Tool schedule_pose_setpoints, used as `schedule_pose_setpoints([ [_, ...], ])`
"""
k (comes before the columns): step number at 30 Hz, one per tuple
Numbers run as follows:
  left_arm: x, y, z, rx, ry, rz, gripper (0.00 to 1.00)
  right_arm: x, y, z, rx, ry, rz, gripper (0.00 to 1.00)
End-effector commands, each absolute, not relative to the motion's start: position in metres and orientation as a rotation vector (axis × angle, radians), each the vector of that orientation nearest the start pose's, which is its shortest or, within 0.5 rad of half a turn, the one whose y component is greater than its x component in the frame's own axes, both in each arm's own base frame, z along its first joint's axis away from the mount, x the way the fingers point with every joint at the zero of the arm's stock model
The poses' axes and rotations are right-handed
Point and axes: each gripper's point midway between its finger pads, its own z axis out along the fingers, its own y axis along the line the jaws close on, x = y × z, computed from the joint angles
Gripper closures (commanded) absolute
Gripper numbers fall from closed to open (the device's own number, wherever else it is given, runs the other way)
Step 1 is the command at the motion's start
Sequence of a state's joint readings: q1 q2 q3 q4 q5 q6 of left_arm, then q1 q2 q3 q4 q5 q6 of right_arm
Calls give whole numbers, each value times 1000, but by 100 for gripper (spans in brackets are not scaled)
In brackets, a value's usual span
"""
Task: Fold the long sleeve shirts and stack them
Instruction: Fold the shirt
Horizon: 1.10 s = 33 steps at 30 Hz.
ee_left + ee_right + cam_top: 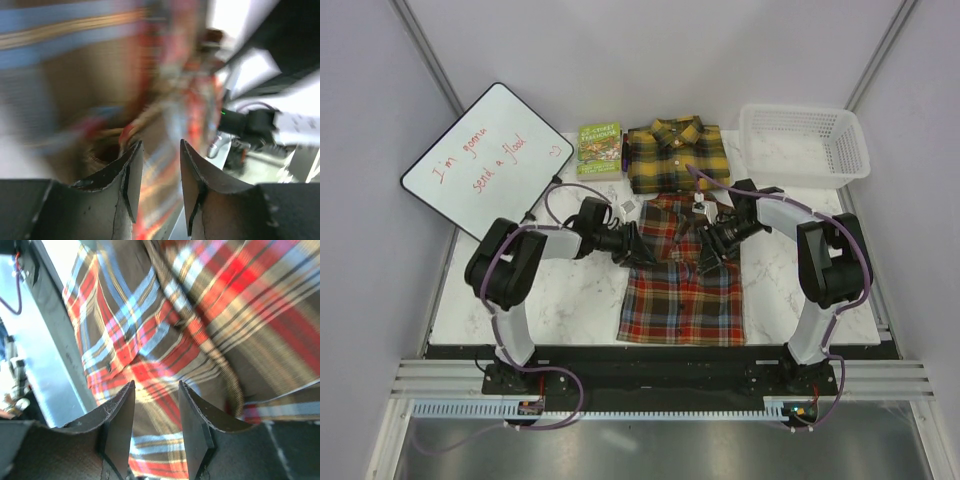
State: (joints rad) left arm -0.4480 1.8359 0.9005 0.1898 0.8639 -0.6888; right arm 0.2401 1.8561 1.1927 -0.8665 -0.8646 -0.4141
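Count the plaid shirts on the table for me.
2. The yellow and black shirt lies folded at the far edge, between the green book and the white basket. The red-brown shirt lies just on its near side. None appears hidden.

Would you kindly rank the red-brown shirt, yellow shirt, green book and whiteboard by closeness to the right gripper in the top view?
1. red-brown shirt, beneath the right gripper.
2. yellow shirt, just behind.
3. green book, back left.
4. whiteboard, far left.
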Motion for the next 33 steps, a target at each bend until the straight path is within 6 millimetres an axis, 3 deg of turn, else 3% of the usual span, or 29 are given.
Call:
schedule_pose_setpoints([
  [1,281,-285,33,132,2635,-1485,56,283,207,78,-953,2484,1206,53],
  [4,269,-289,65,310,2506,-1584,51,284,222,83,-994,2448,1208,53],
  [5,267,-289,92,417,2396,-1587,50,284,228,84,-985,2439,1216,54],
  [8,254,-277,117,593,2253,-1500,44,278,239,78,-1013,2428,1221,54],
  [9,250,-275,138,669,2168,-1436,42,278,241,76,-1019,2427,1216,54],
  [10,247,-273,146,736,2115,-1378,41,277,243,72,-1022,2430,1217,54],
  [11,239,-264,136,841,2121,-1250,40,280,247,70,-1031,2415,1213,54],
  [12,226,-269,148,957,2043,-1180,39,282,249,68,-1017,2421,1214,54],
  [14,218,-260,129,1148,2005,-930,39,286,250,61,-1014,2429,1202,54],
  [15,195,-269,128,1289,1935,-868,40,287,249,55,-1026,2437,1186,55],
  [16,185,-269,121,1380,1895,-780,41,290,245,44,-1026,2468,1141,56],
  [17,189,-265,118,1467,1813,-612,41,290,242,36,-1031,2485,1118,57],
  [18,162,-273,106,1596,1729,-584,41,289,241,30,-1041,2500,1104,59],
  [20,156,-273,109,1696,1551,-432,41,286,235,13,-1040,2554,1081,62],
  [21,138,-281,104,1772,1452,-414,40,286,235,11,-1038,2560,1082,66],
  [23,133,-288,104,1829,1346,-331,40,282,235,5,-1035,2577,1099,67],
  [27,94,-315,101,1944,1178,-324,41,278,237,2,-1024,2587,1132,69],
  [30,80,-326,91,1971,1130,-303,40,271,238,0,-1021,2594,1145,70],
  [33,80,-335,81,1984,1078,-246,39,266,240,-2,-1034,2593,1150,70],
])
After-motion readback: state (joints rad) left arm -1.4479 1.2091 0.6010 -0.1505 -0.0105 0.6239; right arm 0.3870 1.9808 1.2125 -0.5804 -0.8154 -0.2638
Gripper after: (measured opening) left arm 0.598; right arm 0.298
